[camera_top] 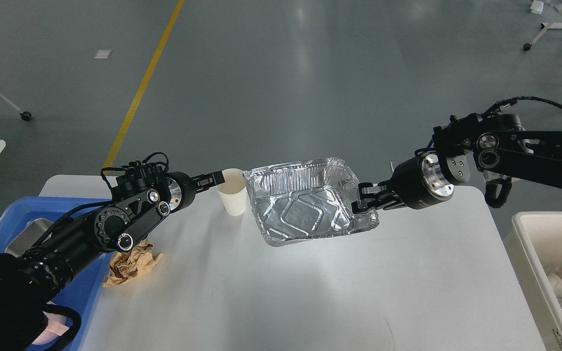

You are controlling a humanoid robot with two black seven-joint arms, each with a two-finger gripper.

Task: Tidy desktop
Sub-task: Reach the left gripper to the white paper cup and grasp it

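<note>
Single head view, high, facing forward and down over desktop (281, 292); floor beyond.

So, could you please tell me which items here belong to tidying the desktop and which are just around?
Job:
desktop
foil tray, gripped by right gripper
paper cup, at left gripper
crumpled brown paper
cream bin
blue tray

Around:
yellow floor line

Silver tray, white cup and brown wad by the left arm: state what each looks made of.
Silver tray: thin aluminium foil, shiny, with crinkled walls and embossed base. White cup: probably paper, matte and opaque. Brown wad: crumpled kraft-type paper, dull with sharp creases.
</note>
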